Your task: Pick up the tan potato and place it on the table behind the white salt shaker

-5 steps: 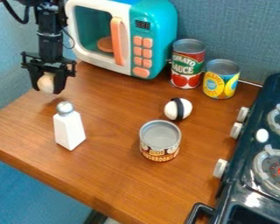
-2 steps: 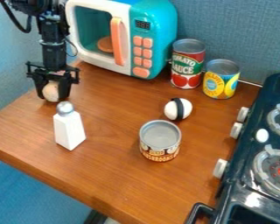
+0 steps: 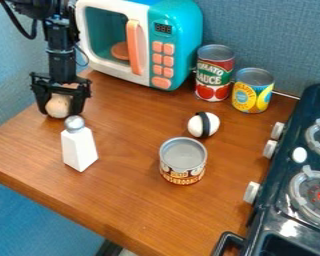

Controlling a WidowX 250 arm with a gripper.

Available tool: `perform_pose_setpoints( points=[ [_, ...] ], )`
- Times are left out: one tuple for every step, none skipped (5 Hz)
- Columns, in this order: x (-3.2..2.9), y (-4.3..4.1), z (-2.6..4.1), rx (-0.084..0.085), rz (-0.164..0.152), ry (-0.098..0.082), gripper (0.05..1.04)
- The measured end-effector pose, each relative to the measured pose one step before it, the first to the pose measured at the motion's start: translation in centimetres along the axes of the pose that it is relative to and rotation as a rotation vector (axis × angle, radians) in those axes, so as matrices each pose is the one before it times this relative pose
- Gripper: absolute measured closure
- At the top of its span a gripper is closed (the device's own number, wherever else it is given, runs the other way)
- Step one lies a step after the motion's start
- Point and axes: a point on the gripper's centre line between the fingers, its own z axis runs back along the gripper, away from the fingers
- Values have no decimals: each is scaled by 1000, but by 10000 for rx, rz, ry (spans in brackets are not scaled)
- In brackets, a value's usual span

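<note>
Egg-shaped toy point(image 3: 58, 106), pale brown, low between the two sides of the hand point(image 3: 60, 113) and apparently resting on the worktop point(image 3: 132, 205). Seemingly set down and let go, but not yet clear of the hand. Opened somewhat wider than the toy, with a slight gap on the stove side; contact on the other side impossible to tell. Just in front of the hand, a white shaker point(image 3: 79, 149), upright; behind and beside, a toy microwave point(image 3: 141, 50). Farther off towards the stove point(image 3: 309, 195), a black-banded white ball point(image 3: 197, 125), a short can point(image 3: 183, 162) and two taller cans point(image 3: 215, 75).
</note>
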Motion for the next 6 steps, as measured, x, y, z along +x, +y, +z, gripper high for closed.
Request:
perform_pose_setpoints(
  points=[
    [43,-105,176,-73,18,-93,83],
    [-654,-92,3273,-166,-11,-954,83],
    [-942,-259,2893,-208,-71,-728,83],
    [-1270,25,1714,71,-101,-212,83],
    [-1560,-1070,1502,190,-501,39,83],
    [-1178,-2363,470,11,-823,-37,83]
  ],
)
